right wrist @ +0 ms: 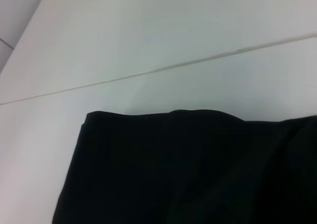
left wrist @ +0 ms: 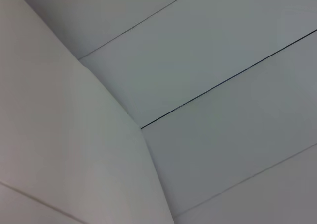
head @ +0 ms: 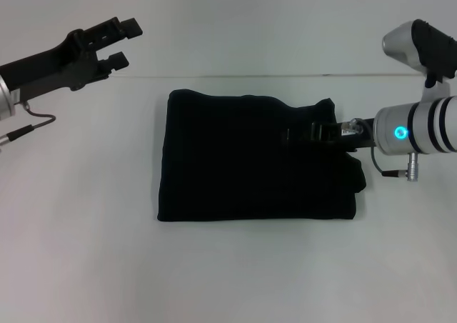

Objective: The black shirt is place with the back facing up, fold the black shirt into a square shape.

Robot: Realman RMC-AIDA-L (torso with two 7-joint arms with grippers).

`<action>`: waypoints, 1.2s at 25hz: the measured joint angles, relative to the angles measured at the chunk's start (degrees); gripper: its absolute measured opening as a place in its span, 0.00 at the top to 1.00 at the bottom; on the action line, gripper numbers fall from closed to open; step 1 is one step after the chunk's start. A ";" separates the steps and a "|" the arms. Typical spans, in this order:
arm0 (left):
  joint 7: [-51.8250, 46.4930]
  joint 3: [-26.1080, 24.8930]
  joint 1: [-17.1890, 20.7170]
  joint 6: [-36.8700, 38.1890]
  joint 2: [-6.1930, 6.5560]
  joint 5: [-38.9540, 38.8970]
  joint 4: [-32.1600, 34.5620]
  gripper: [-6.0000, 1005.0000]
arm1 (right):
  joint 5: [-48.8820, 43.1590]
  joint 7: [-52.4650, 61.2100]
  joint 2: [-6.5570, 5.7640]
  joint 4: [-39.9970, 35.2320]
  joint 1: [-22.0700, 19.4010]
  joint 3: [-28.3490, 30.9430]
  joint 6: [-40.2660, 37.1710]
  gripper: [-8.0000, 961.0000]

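The black shirt lies folded into a rough rectangle in the middle of the white table. Its right edge is bunched and uneven. No lettering shows. My right gripper reaches in from the right, low over the shirt's upper right part, dark against the dark cloth. The right wrist view shows the shirt close below, with its far edge against the table. My left gripper hangs open and empty, high at the far left, well away from the shirt.
A seam in the table top runs just behind the shirt, with more white table beyond. A cable dangles from the left arm. The left wrist view shows only pale panels with dark seams.
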 joint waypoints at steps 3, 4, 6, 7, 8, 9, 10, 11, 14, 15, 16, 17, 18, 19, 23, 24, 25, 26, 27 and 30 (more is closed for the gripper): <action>0.07 0.00 -0.11 -0.32 0.02 -0.37 0.00 0.11 | -0.21 -0.26 0.36 0.79 0.26 -0.06 1.50 0.25; 0.08 0.00 -0.13 -0.47 0.02 -0.44 0.00 0.11 | -0.26 -0.31 0.53 0.99 0.31 -0.08 2.06 0.25; 0.09 0.00 -0.13 -0.59 0.02 -0.45 0.00 0.11 | -0.28 -0.48 1.06 1.24 0.40 -0.15 2.91 0.25; 0.09 0.00 -0.13 -0.62 0.02 -0.45 0.00 0.11 | -0.28 -0.65 1.31 1.27 0.41 -0.17 3.17 0.25; 0.10 0.00 -0.13 -0.65 0.02 -0.45 0.00 0.11 | -0.26 -0.84 1.52 1.27 0.41 -0.18 3.42 0.25; 0.10 0.00 -0.13 -0.67 0.02 -0.45 0.00 0.11 | -0.19 -1.05 1.70 1.28 0.42 -0.19 3.61 0.25; 0.10 0.00 -0.13 -0.69 0.02 -0.47 0.00 0.11 | -0.09 -1.19 1.86 1.28 0.42 -0.20 3.76 0.25; 0.10 0.00 -0.11 -0.70 0.02 -0.51 0.00 0.12 | -0.04 -1.21 2.03 1.29 0.42 -0.20 4.04 0.25; 0.11 -0.04 0.05 -0.70 0.02 -0.73 0.00 0.12 | 0.18 -1.55 2.46 1.34 0.32 -0.20 4.99 0.25; 0.13 -0.05 0.08 -0.70 0.02 -0.80 0.00 0.12 | 0.44 -1.74 2.54 1.38 0.22 -0.18 5.17 0.25; 0.15 -0.06 0.11 -0.70 0.00 -0.95 0.00 0.12 | 0.90 -2.06 2.57 1.41 0.07 -0.17 5.29 0.25; 0.17 -0.06 0.13 -0.71 -0.01 -1.01 0.00 0.12 | 1.66 -2.49 2.58 1.45 -0.04 -0.17 5.23 0.25; 0.19 -0.07 0.16 -0.76 -0.04 -1.07 0.00 0.12 | 2.69 -3.06 2.55 1.47 -0.16 -0.17 5.05 0.25; 0.19 -0.07 0.17 -0.91 -0.06 -1.07 0.00 0.11 | 3.43 -3.56 2.50 1.47 -0.24 -0.17 4.76 0.25; 0.20 -0.09 0.11 -1.28 -0.14 -1.08 0.00 0.11 | 5.88 -4.76 2.28 0.94 -0.65 -0.07 2.65 0.25; 0.20 -0.09 0.11 -1.29 -0.14 -1.07 0.00 0.11 | 5.99 -4.73 2.23 0.86 -0.66 -0.05 2.24 0.25; 0.19 -0.09 0.11 -1.29 -0.15 -1.08 0.00 0.11 | 6.03 -4.65 2.16 0.77 -0.68 0.01 1.82 0.26; 0.19 -0.09 0.11 -1.29 -0.15 -1.07 0.00 0.11 | 6.04 -4.56 2.10 0.71 -0.69 0.09 1.57 0.26; 0.20 -0.09 0.11 -1.29 -0.16 -1.08 0.00 0.11 | 6.04 -4.50 2.05 0.67 -0.75 0.17 1.35 0.26; 0.19 -0.09 0.21 -1.29 -0.16 -1.07 0.00 0.12 | 5.92 -4.46 1.85 0.56 -0.87 0.09 0.94 0.27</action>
